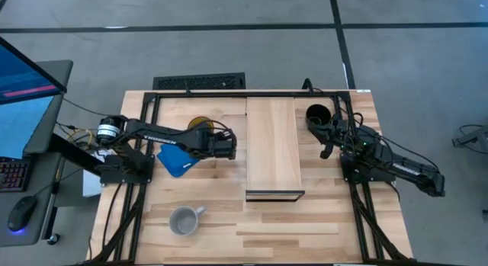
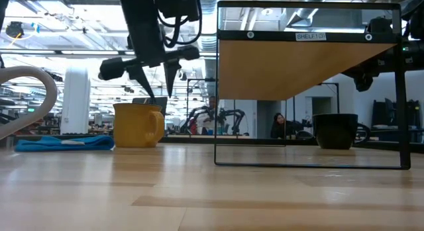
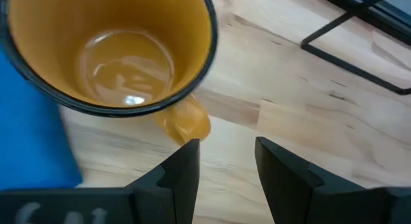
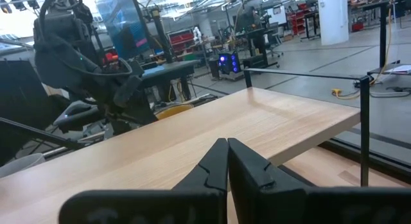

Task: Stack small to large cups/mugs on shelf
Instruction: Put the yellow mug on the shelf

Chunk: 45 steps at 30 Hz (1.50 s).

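The yellow-orange mug (image 1: 200, 125) stands upright on the table, left of the shelf (image 1: 273, 148), its handle (image 3: 186, 121) turned toward my left gripper (image 3: 225, 153). That gripper hovers open just above and beside the handle, slanting down. At the table's near left the grey mug (image 1: 183, 219) stands on its base. The black mug (image 1: 318, 115) stands at the far right, beside the shelf. My right gripper (image 4: 226, 150) waits shut, level, to the right of the shelf.
A blue cloth (image 1: 177, 161) lies flat on the table next to the yellow mug, under my left arm. The shelf's dark frame (image 2: 218, 92) stands on the table between the two arms. Bare table lies at the near right.
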Available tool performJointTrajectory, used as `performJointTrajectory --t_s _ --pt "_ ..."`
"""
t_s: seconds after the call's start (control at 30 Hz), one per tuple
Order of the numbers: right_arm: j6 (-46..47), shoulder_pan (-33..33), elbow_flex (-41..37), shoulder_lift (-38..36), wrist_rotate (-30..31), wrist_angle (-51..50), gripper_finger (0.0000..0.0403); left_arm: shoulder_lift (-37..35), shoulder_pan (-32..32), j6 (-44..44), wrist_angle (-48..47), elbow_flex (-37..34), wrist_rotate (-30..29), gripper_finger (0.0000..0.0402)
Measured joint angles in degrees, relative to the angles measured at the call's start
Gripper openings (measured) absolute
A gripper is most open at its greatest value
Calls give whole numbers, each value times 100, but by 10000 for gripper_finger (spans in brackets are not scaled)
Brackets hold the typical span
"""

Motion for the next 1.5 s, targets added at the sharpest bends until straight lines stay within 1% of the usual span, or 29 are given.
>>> performJointTrajectory --t_s 0.07,0.13,0.27,0.43,0.7,0.87,1.1,1.27,1.5 --pt "1 0 0 0 0 1 33 55 0 -70 23 -2 63 141" --pt "0 1 0 0 0 1 33 147 4 -84 46 -15 271 141" --pt "1 -1 0 0 -12 30 33 521 -11 -189 80 -13 479 141" --pt "1 2 0 35 -26 75 33 650 -28 -316 179 -3 344 141" --pt "0 1 0 20 -31 62 33 660 140 -362 122 -10 36 141" --pt "1 1 0 17 -33 63 33 660 258 -347 73 -87 39 141" --pt "1 1 0 17 -33 64 33 659 308 -474 14 -270 273 142" --pt "1 1 0 17 -33 64 33 662 308 -478 -245 -269 434 142" --pt "1 1 0 17 -33 64 33 662 302 -558 -978 -269 599 142"
